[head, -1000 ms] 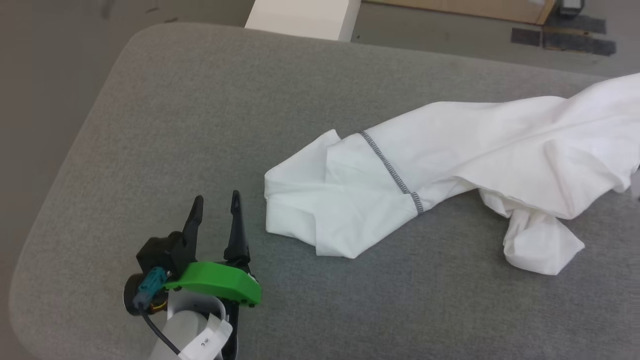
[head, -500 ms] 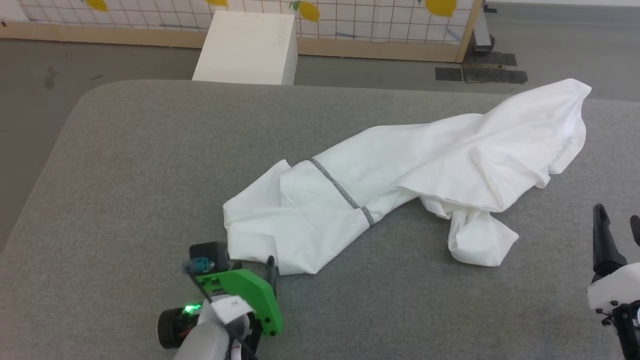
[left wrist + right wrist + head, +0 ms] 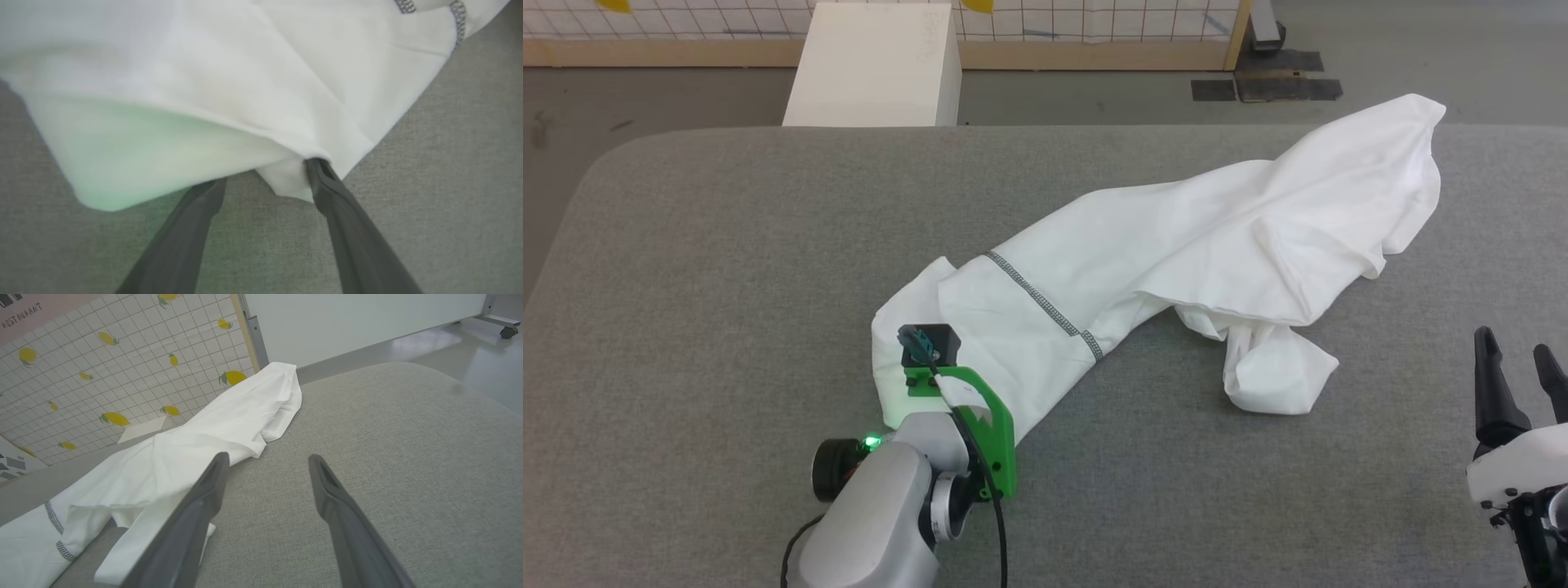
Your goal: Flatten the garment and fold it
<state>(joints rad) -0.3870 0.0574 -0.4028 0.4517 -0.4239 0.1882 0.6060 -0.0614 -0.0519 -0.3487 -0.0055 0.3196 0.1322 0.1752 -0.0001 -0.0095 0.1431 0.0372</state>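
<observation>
Garment [image 3: 1217, 237] rumpled, left tool [image 3: 267, 173] spread wide at its near edge, touching; right tool [image 3: 1513, 341] spread, well apart

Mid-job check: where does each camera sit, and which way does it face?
Head view: on the head, looking down at the table and garment; left hand at the garment, right hand lower right.
Left wrist view: left wrist, facing the garment's edge along its open fingers.
Right wrist view: right wrist, facing across the table toward the lemon wall; open fingers.
All share the garment.
</observation>
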